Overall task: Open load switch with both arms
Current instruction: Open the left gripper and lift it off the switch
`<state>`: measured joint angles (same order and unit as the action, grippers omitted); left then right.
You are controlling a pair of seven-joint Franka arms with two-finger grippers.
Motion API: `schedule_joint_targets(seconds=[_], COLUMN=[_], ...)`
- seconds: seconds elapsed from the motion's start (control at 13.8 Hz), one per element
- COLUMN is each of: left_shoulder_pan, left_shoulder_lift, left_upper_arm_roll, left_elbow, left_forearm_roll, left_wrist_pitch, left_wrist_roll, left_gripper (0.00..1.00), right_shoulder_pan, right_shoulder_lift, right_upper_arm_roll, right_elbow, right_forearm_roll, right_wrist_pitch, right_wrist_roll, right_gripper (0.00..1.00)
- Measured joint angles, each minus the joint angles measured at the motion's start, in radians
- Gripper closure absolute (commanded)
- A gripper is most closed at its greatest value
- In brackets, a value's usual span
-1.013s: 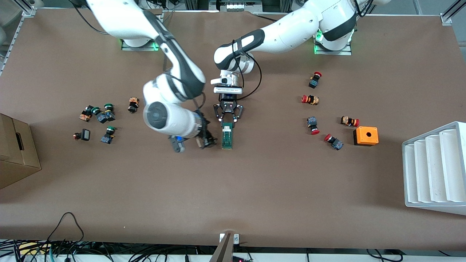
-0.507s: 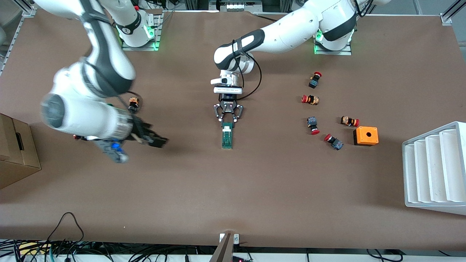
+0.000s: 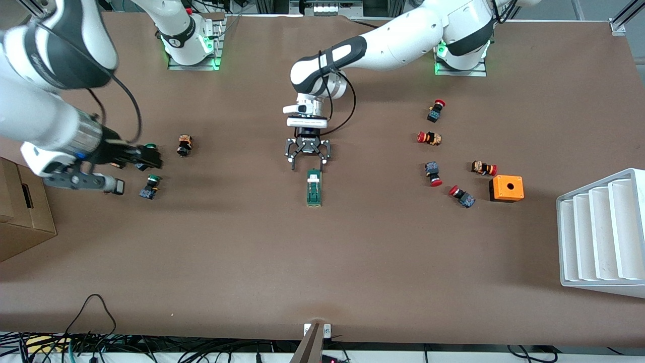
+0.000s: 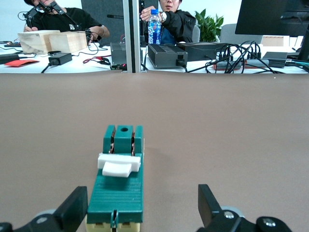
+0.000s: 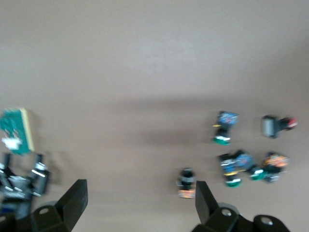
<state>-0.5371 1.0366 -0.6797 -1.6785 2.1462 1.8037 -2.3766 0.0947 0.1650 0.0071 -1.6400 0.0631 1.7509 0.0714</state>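
Observation:
The load switch (image 3: pixel 314 187), a slim dark-green block with a white tab (image 3: pixel 314 176), lies flat mid-table. My left gripper (image 3: pixel 308 162) hangs open just off its tab end, touching nothing. In the left wrist view the load switch (image 4: pixel 118 188) lies low between the spread fingers, close to one finger (image 4: pixel 75 210), with my left gripper (image 4: pixel 141 208) empty. My right gripper (image 3: pixel 153 162) is open over the green-capped buttons at the right arm's end. The right wrist view shows my right gripper (image 5: pixel 140 203) empty, and the load switch (image 5: pixel 17 130) a long way off.
Green-capped buttons (image 3: pixel 146 156) cluster at the right arm's end, next to a cardboard box (image 3: pixel 22 209). Red-capped buttons (image 3: pixel 433 174), an orange box with a hole (image 3: pixel 506 188) and a white ridged tray (image 3: pixel 602 232) sit toward the left arm's end.
My left gripper opened, let go of the switch's tab end and drew back a little. My right arm swung away from the switch to over the green-capped buttons.

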Motion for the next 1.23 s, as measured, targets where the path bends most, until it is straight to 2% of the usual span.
schedule_joint_targets(seconds=[0.22,0.43,0.65,0.8,0.94,1.09,1.23], left_shoulder_pan=[0.0,0.002,0.023,0.036,0.044,0.053,0.083], left_shoulder_lift=[-0.026,-0.079,-0.138,-0.164,-0.179,-0.198,-0.226], left_upper_arm_roll=[-0.03,-0.062,-0.123,-0.166,-0.195,-0.202,-0.2], left_elbow=[0.009,0.021,0.055,0.13,0.251,0.376,0.455], left_forearm_roll=[-0.031,-0.152,-0.302,-0.431,-0.581,-0.744,-0.905], left_wrist_pitch=[0.003,0.003,0.004,0.005,0.006,0.007,0.008], left_wrist_roll=[0.078,0.212,0.368,0.51,0.676,0.854,1.012], left_gripper=[0.01,0.01,0.01,0.01,0.01,0.01,0.01], right_shoulder_pan=[-0.038,-0.042,-0.042,-0.043,-0.045,-0.046,-0.046], right_shoulder_lift=[-0.044,-0.048,-0.044,-0.044,-0.044,-0.044,-0.044], right_upper_arm_roll=[-0.029,-0.036,-0.035,-0.038,-0.042,-0.044,-0.047], right_elbow=[-0.01,-0.01,0.001,0.01,0.012,0.013,0.013], right_forearm_roll=[-0.017,-0.03,-0.03,-0.03,-0.03,-0.03,-0.03], right_wrist_pitch=[-0.034,-0.035,-0.033,-0.033,-0.04,-0.06,-0.066], right_wrist_roll=[-0.147,-0.175,-0.18,-0.181,-0.182,-0.183,-0.183], right_gripper=[0.01,0.01,0.01,0.01,0.01,0.01,0.01])
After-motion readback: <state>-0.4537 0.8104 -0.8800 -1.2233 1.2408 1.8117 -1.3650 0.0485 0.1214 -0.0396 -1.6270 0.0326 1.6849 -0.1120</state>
